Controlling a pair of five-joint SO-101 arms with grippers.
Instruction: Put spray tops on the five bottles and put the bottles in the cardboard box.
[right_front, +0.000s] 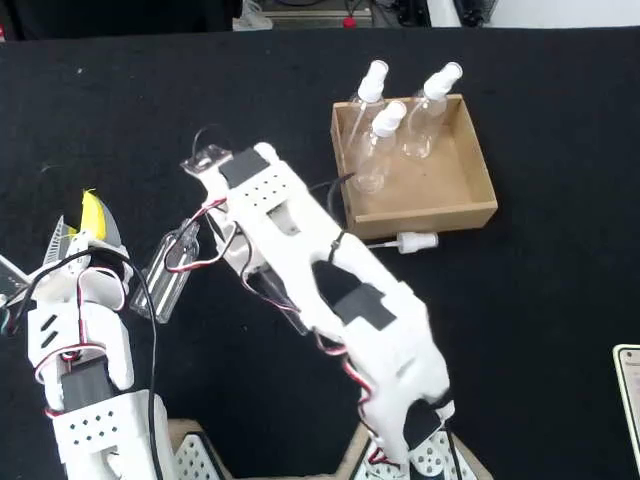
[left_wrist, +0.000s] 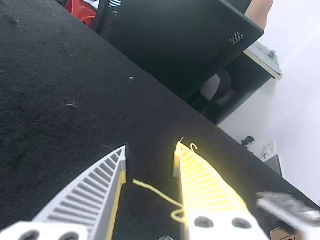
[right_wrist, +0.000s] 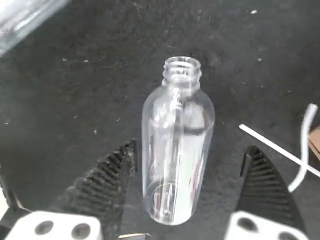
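A clear bottle (right_wrist: 176, 165) with no top lies on the black table between the fingers of my right gripper (right_wrist: 190, 148), which is open around it without closing. Another uncapped clear bottle (right_front: 170, 270) lies between the two arms. A loose spray top (right_front: 418, 241) with its white tube (right_wrist: 301, 160) lies just in front of the cardboard box (right_front: 425, 213). Three bottles with spray tops (right_front: 385, 120) stand in the box. My left gripper (left_wrist: 150, 155), with one grey and one yellow finger, is open over bare table at the near left (right_front: 75, 228).
The right arm (right_front: 300, 250) stretches across the middle of the table and covers the bottle under it. A white-edged object (right_front: 630, 390) sits at the right edge. A dark cabinet (left_wrist: 175, 40) stands beyond the table.
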